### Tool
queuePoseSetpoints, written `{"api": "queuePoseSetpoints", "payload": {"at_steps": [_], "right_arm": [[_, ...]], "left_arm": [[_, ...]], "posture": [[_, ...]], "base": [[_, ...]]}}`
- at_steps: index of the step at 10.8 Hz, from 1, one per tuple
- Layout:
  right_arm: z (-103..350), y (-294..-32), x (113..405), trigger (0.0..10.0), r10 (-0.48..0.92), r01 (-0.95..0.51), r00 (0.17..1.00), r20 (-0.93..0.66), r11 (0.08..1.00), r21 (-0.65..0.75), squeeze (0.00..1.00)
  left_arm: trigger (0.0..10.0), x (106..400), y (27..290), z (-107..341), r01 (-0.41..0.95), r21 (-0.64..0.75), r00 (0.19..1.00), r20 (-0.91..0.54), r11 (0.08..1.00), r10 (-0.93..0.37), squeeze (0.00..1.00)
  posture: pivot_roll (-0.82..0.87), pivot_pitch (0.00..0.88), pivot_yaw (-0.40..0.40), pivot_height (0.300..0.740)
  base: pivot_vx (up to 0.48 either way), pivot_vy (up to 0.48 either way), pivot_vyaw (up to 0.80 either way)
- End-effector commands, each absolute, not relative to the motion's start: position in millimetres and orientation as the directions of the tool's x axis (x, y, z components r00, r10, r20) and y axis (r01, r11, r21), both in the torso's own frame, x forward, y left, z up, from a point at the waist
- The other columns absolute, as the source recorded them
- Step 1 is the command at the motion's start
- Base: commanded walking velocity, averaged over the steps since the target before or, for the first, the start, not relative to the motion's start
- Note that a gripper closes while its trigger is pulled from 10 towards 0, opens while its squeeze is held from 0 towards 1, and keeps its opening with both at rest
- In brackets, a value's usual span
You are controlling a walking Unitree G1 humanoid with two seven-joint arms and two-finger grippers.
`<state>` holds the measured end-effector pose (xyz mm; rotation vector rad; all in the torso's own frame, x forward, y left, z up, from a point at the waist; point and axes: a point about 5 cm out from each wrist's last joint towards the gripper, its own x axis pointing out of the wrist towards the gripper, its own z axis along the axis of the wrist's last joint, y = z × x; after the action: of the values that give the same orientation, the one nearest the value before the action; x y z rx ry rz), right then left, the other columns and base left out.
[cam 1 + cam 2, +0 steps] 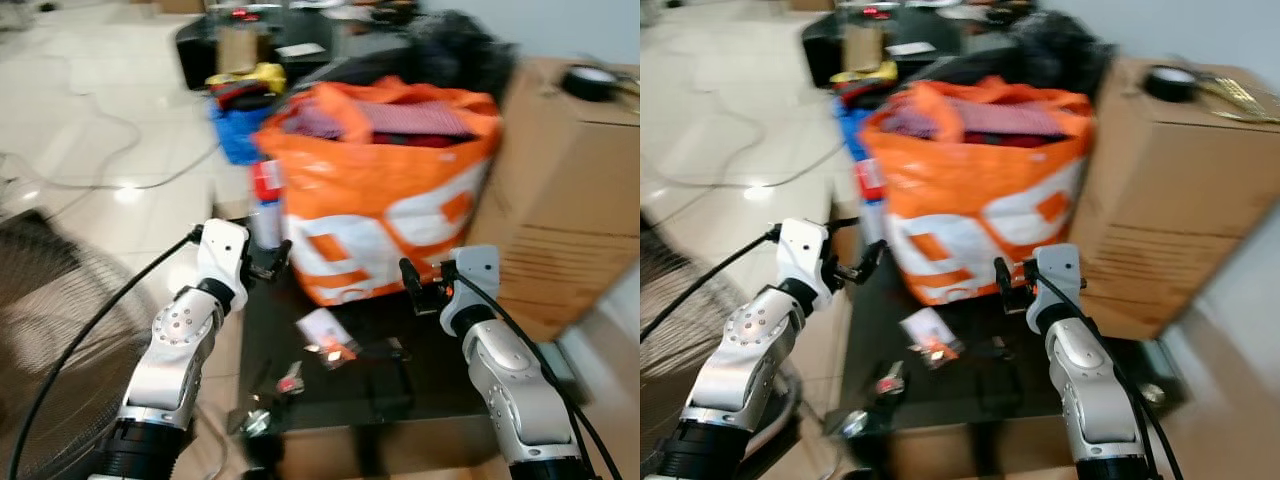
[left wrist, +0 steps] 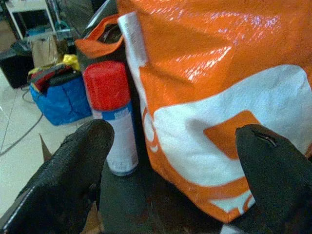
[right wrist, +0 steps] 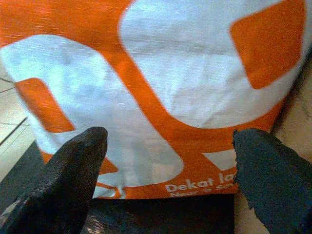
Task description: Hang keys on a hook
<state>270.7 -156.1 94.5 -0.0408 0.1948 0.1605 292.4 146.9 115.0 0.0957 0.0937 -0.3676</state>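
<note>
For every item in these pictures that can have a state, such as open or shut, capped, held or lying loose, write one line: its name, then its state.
Left gripper: open, holding nothing.
Right gripper: open, holding nothing.
Orange bag: upright, top open, stuffed with cloth.
Spray can: upright, red cap on.
Keys: lying loose on the dark table, not held.
Cardboard box: closed.

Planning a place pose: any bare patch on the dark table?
Free: dark table front right, between the orange bag and the table's near edge. Crowded: front left, with a card and small items; back left, spray can beside the bag.
</note>
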Motion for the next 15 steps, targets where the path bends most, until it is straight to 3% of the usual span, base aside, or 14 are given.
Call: {"api": "queuePoseSetpoints", "payload": {"at_steps": [1, 2, 4, 5, 6, 9, 11, 13, 15], "right_arm": [[92, -157, 271, 10.0, 0.158, -0.17, 0.962, -0.223, 0.985, -0.037, 0.61], [88, -159, 273, 10.0, 0.162, -0.183, 0.955, -0.25, 0.981, -0.059, 0.0], [77, -153, 278, 10.0, 0.236, -0.245, 0.918, -0.318, 0.969, 0.011, 0.0], [61, -149, 280, 10.0, 0.282, -0.314, 0.877, -0.389, 0.949, -0.02, 0.0], [44, -152, 279, 10.0, 0.248, -0.321, 0.847, -0.47, 0.944, -0.081, 0.0], [6, -149, 271, 10.0, 0.279, -0.385, 0.75, -0.599, 0.921, -0.053, 0.0], [-3, -144, 271, 10.0, 0.331, -0.425, 0.723, -0.606, 0.905, -0.013, 0.0], [-11, -144, 271, 10.0, 0.337, -0.409, 0.702, -0.628, 0.912, 0.032, 0.0], [-19, -154, 274, 9.4, 0.202, -0.29, 0.707, -0.678, 0.957, -0.017, 0.0]], "left_arm": [[10.0, 291, 145, 116, 0.378, 0.061, 0.922, -0.113, 0.924, -0.369, 0.49], [10.0, 288, 143, 104, 0.432, 0.059, 0.886, -0.214, 0.9, -0.411, 0.5], [10.0, 285, 148, 89, 0.51, 0.093, 0.828, -0.323, 0.855, -0.459, 0.36], [10.0, 283, 147, 78, 0.618, 0.17, 0.75, -0.42, 0.768, -0.511, 0.21], [10.0, 279, 141, 68, 0.723, 0.212, 0.658, -0.501, 0.658, -0.562, 0.0], [10.0, 262, 127, 45, 0.877, 0.221, 0.462, -0.628, 0.426, -0.627, 0.0], [10.0, 250, 129, 37, 0.918, 0.201, 0.385, -0.668, 0.343, -0.638, 0.0], [10.0, 245, 134, 38, 0.921, 0.193, 0.378, -0.662, 0.34, -0.647, 0.0], [10.0, 242, 141, 39, 0.914, 0.186, 0.388, -0.663, 0.361, -0.64, 0.0]], "posture": [[-0.04, 0.0, 0.026, 0.74], [-0.04, 0.0, 0.025, 0.74], [-0.06, 0.0, 0.033, 0.74], [-0.06, 0.0, 0.019, 0.74], [-0.05, 0.0, -0.007, 0.74], [-0.07, 0.0, -0.031, 0.74], [-0.08, 0.0, -0.038, 0.74], [-0.06, 0.0, -0.058, 0.74], [-0.05, 0.0, -0.068, 0.74]], "base": [[0.0, 0.0, 0.0], [0.0, 0.0, 0.0], [0.0, 0.0, 0.0], [0.0, 0.0, 0.0], [0.0, 0.0, 0.0], [0.0, 0.0, 0.0], [0.0, 0.0, 0.0], [0.0, 0.0, 0.0], [0.0, 0.0, 0.0]]}}
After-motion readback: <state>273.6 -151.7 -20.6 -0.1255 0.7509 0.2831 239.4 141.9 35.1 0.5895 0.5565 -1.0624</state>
